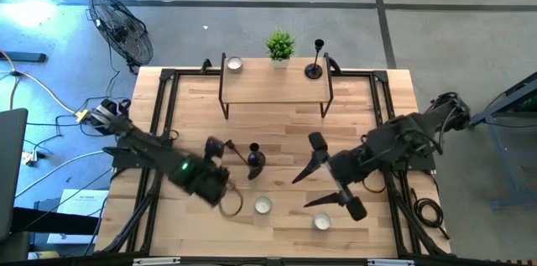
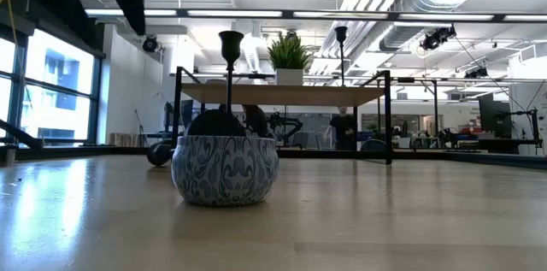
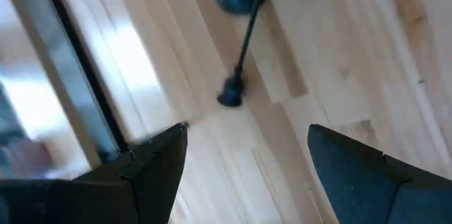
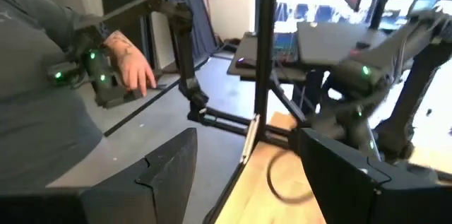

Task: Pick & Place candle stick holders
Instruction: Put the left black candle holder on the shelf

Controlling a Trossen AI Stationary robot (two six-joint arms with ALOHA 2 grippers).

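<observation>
Note: your left gripper (image 1: pixel 220 150), jaws spread, faces the nearer upright candlestick (image 1: pixel 255 158), just ahead; right gripper (image 1: pixel 332 175) spread too.

No text, label, brand or number can be read anywhere (in any view).

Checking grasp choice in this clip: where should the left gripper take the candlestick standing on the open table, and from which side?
Grip the thin stem of the candlestick, between its flared base and top cup. It stands upright, so probably come in level from its left, where the open left gripper waits, jaws straddling the stem. The base looks too wide.
</observation>
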